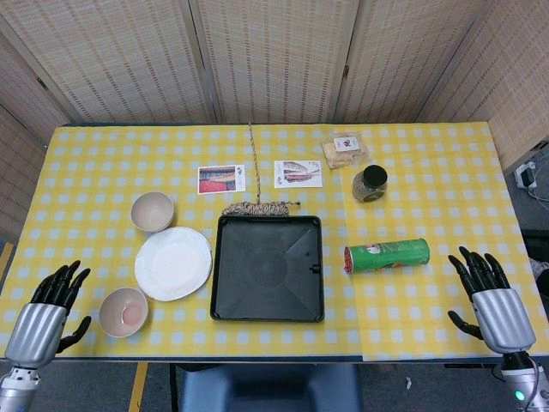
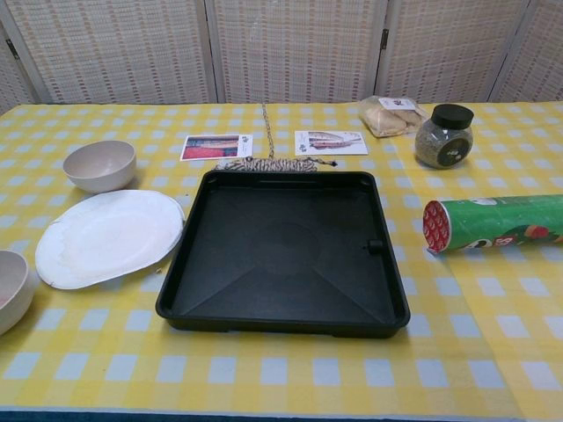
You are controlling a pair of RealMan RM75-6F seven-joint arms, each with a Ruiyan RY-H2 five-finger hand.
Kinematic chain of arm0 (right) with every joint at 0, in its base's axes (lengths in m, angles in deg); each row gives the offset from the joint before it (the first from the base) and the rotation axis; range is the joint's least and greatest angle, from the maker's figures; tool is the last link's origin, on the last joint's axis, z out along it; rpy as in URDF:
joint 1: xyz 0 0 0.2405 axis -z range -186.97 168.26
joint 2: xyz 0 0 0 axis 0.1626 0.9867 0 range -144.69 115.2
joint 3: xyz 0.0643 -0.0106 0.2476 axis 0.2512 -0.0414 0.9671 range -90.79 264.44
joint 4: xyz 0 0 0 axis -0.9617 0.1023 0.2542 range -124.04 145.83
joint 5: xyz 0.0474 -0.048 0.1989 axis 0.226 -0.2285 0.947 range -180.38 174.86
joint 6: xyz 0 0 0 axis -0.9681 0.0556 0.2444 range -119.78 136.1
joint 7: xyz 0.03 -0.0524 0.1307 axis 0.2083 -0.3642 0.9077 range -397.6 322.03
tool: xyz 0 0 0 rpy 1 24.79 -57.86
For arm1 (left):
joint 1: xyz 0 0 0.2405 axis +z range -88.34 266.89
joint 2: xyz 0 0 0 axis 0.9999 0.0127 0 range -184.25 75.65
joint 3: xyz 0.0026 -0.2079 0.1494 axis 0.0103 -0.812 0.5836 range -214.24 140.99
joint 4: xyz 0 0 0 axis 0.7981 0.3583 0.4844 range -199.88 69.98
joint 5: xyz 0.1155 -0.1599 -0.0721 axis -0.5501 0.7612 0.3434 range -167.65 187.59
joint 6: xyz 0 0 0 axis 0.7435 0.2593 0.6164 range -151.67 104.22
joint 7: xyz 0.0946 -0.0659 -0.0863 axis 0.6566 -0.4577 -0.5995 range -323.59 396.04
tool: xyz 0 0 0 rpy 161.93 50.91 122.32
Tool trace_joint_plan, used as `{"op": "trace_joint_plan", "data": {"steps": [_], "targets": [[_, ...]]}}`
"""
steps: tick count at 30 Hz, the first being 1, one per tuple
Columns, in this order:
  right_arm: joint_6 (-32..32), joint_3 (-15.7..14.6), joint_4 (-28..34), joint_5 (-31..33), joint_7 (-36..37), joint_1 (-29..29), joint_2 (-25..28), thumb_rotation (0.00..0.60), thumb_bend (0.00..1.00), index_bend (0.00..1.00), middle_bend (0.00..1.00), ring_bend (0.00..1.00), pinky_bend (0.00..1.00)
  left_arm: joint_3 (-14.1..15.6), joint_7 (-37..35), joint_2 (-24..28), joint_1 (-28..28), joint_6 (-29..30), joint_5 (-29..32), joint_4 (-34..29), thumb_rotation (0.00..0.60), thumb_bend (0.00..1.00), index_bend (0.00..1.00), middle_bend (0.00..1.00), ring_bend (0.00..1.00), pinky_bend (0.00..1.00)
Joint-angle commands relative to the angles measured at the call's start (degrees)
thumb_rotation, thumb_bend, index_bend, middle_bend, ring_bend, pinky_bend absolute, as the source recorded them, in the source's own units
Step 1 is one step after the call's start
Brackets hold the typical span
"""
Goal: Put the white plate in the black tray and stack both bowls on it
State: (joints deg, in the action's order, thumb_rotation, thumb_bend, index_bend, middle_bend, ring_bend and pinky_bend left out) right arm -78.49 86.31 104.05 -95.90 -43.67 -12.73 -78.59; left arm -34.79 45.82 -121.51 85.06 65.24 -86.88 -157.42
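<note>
Plate (image 1: 172, 263), round, white and smooth, lies flat on the checked yellow worktop (image 1: 429, 189), just left of the square black tray (image 1: 268, 268), touching neither bowl. One beige bowl (image 1: 152, 211) sits behind it, a second bowl (image 1: 123, 311) in front. A green tube can (image 1: 387, 255) lies on its side right of the tray; coiled twine (image 1: 257, 208) rests against the tray's far rim. The left robot hand (image 1: 45, 313) and right robot hand (image 1: 491, 296) hover released, fingers spread, holding nothing.

yellow-and-white checks under black and white

black tray (image 1: 268, 267), white plate (image 1: 172, 263), green can (image 1: 387, 255) with red end, yellow-white checked cloth (image 1: 429, 172).
</note>
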Motion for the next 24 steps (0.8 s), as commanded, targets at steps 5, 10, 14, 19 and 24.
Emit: {"op": "trace_joint_plan", "data": {"steps": [5,10,14,19,24], "targets": [[-1.7,-1.3,-0.13,-3.32,0.52,0.64,-0.1,0.6,0.24,0.0,0.0,0.0,0.0,3.45,3.74,-6.74,0.59,3.4,-10.13,4.54,0.6,0.28,0.15,0.88,0.76,0.84],[-2.75,-1.97,-0.56,-5.21,0.72,1.02,-0.14,0.6,0.24,0.0,0.0,0.0,0.0,5.13,5.34,-12.21,0.71,2.55,-12.92,8.57,0.6,0.27,0.35,1.0,0.97,1.0],[-2.44,-1.86,-0.96,-5.05,0.69,0.92,-0.42,0.6,0.24,0.0,0.0,0.0,0.0,5.71,5.18,-15.2,0.47,0.36,-12.38,9.77,0.6,0.28,0.41,1.0,1.0,1.0],[-1.06,-1.49,-0.96,-3.98,-0.02,0.46,-0.68,0.6,0.24,0.0,0.0,0.0,0.0,3.69,9.22,-17.87,-0.39,-1.83,-10.5,8.65,0.6,0.28,0.46,1.0,1.0,1.0],[-0.47,-0.99,-0.53,-3.02,-0.38,0.22,-0.82,0.6,0.24,0.0,0.0,0.0,0.0,1.39,8.11,-20.39,-1.87,-4.36,-6.96,7.12,0.6,0.28,0.51,1.0,1.0,1.0]]}}
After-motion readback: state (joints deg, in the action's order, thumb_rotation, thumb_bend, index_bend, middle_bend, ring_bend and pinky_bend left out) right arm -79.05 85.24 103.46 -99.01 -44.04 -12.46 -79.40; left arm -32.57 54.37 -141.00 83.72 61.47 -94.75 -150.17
